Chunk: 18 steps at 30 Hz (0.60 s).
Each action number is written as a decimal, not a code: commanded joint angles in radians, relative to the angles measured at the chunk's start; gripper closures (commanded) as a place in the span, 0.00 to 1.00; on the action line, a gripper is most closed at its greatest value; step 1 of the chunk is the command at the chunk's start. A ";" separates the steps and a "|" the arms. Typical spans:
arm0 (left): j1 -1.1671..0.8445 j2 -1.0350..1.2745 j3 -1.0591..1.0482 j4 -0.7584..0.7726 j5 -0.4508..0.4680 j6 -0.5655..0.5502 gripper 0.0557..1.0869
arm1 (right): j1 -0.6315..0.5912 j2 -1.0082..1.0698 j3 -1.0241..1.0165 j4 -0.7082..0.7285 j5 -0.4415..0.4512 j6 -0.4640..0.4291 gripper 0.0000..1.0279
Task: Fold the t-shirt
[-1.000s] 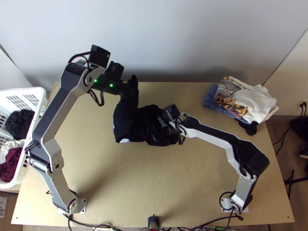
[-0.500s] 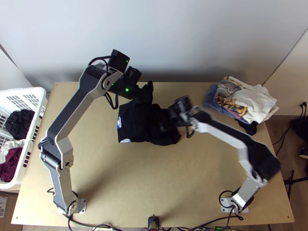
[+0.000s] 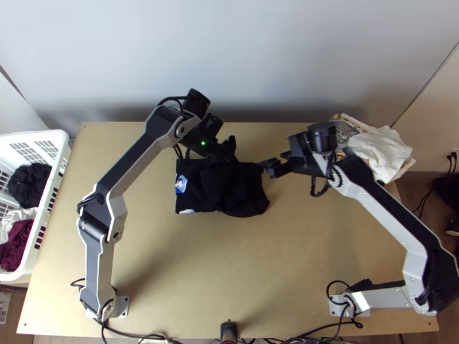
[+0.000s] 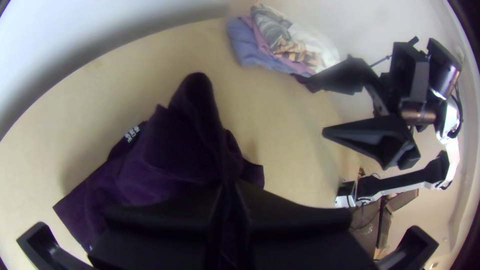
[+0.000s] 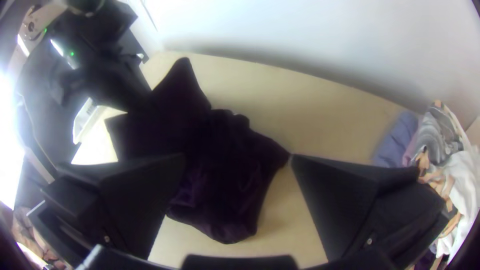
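Near the far edge of the table [image 3: 229,275], the black t-shirt [image 3: 246,198] has its cloth pinched in the left gripper [image 4: 227,185]; the right gripper [image 5: 238,157] is spread, just beside it. The fold would go best with a low, slow carry, smoothing before release. The shirt looks partly folded and rumpled, with a blue-and-white patch [image 3: 181,183] towards the table's left edge.

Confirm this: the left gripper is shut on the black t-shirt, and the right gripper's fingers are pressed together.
No: the right gripper has its fingers wide apart, as the right wrist view shows. The left gripper is indeed shut on the black t-shirt.
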<state>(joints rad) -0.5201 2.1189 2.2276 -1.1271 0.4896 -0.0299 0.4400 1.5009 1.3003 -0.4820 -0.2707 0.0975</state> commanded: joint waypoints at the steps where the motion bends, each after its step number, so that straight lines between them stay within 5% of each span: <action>1: -0.032 0.090 0.003 0.049 0.001 -0.013 0.97 | -0.052 -0.077 0.008 -0.047 -0.004 0.007 0.05; 8: -0.083 0.214 0.049 0.112 0.001 -0.025 0.94 | -0.086 -0.139 -0.067 -0.063 -0.005 0.021 0.05; 10: -0.090 0.231 0.056 0.124 0.001 -0.027 0.61 | -0.086 -0.153 -0.085 -0.069 -0.005 0.021 0.05; 12: -0.092 0.233 0.056 0.125 0.001 -0.031 0.08 | -0.087 -0.163 -0.096 -0.075 -0.005 0.019 0.05; 18: -0.032 0.127 0.055 0.058 0.003 -0.030 0.05 | -0.095 -0.172 -0.114 -0.076 -0.005 0.019 0.05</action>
<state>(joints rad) -0.5926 2.3093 2.2761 -1.0294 0.4904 -0.0578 0.3553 1.3487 1.2144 -0.5510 -0.2775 0.1162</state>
